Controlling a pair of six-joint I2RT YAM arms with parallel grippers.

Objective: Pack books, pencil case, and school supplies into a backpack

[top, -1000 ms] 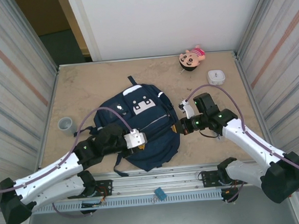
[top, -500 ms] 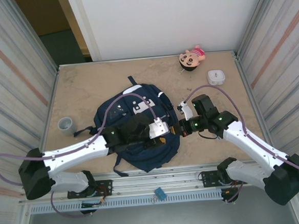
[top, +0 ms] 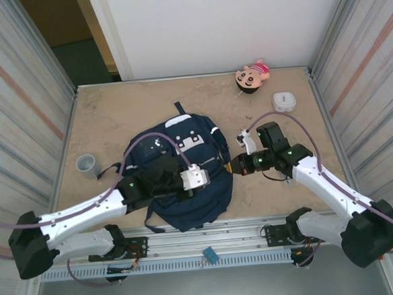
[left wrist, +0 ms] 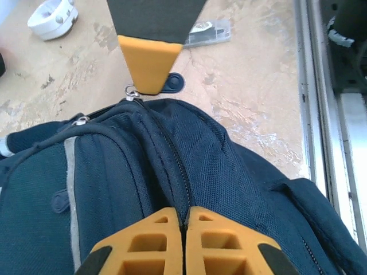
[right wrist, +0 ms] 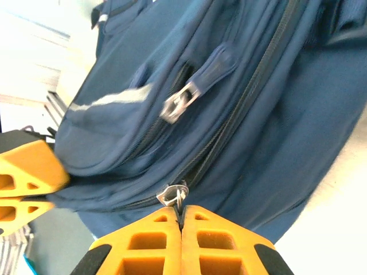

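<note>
Found right gripper (right wrist: 181,220) with fingers pressed together, clamped on the metal zipper pull (right wrist: 173,195) at the right edge of the backpack (right wrist: 275,114). Confirmed from the left wrist: same pull ring under one orange finger, dark tab (left wrist: 172,83) beside it on the table (left wrist: 252,103). Found left gripper (left wrist: 184,229) also closed, pinching the fabric ridge along the zipper seam on the bag's upper face, near the right gripper.

Checked for writing: white patches (top: 189,141) on the top pocket too small to read. Dark print on a small white pack (left wrist: 209,33), lying on the table past the bag, likewise illegible.

Noted backpack as navy woven fabric with thin pale-grey stripes, dark zipper tracks, dark straps at the near end, and a second metal pull (right wrist: 178,106) with fabric loop on a side pocket. Lies flat mid-table, top pocket toward the far wall.

Logged around it, well apart: grey cup (top: 88,164) at left, white square box (top: 284,101) and doll (top: 252,76) at far right.
</note>
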